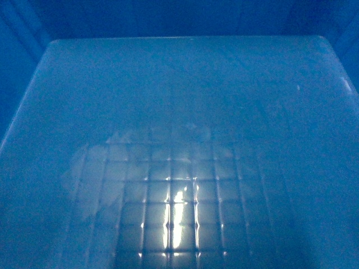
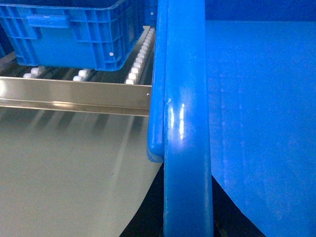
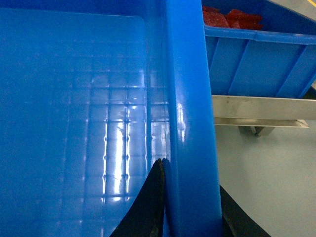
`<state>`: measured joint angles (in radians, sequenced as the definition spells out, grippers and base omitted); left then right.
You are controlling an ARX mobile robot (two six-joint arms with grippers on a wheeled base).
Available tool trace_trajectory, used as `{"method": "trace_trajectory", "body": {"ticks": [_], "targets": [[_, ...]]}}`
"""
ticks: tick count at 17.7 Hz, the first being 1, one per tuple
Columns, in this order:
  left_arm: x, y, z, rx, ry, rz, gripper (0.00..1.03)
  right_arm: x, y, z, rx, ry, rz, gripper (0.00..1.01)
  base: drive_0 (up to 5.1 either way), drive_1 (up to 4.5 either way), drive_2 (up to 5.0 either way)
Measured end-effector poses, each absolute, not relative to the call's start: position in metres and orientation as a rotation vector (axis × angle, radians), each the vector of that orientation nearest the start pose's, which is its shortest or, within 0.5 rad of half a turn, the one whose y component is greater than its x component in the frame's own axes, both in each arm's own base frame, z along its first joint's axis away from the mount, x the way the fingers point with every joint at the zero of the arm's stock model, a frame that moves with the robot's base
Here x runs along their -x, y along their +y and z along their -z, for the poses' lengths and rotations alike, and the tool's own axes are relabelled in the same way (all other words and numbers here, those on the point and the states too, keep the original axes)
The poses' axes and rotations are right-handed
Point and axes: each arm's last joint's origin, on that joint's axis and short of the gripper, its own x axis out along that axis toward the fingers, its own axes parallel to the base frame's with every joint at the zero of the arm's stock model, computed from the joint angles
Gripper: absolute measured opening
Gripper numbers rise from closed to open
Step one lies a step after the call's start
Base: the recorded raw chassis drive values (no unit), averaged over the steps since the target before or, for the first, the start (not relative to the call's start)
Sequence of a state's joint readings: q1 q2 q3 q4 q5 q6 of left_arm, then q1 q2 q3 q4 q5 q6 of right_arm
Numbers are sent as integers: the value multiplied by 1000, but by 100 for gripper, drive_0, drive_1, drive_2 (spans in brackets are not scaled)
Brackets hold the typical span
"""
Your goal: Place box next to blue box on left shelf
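Note:
The box [image 1: 179,112] fills the head view; I look down on its blue floor with a faint square grid. My left gripper [image 2: 187,219] is shut on the box's thick left rim [image 2: 185,123], with a dark finger on each side. My right gripper [image 3: 192,200] is shut on the box's right rim [image 3: 190,108] in the same way. Up and to the left in the left wrist view, the blue box [image 2: 74,29] with ribbed walls rests on the left shelf [image 2: 74,96], on white rollers [image 2: 138,59]. My held box hangs in front of the shelf's metal front rail.
A second blue crate [image 3: 256,54] holding red items sits on a metal rail [image 3: 261,111] at the upper right of the right wrist view. Pale grey floor [image 2: 64,173] lies below both rails. The head view shows nothing beyond the box.

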<state>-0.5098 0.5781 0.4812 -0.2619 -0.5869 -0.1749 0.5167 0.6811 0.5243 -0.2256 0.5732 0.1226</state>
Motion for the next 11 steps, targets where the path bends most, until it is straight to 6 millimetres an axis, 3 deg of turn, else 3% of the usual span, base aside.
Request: {"method": "trace_trajectory", "body": {"ticks": [11], "targets": [[-126,-52,-251,-13,299,-102,7,-140,61,-256,78,324,76,13,3,411,-404]]}}
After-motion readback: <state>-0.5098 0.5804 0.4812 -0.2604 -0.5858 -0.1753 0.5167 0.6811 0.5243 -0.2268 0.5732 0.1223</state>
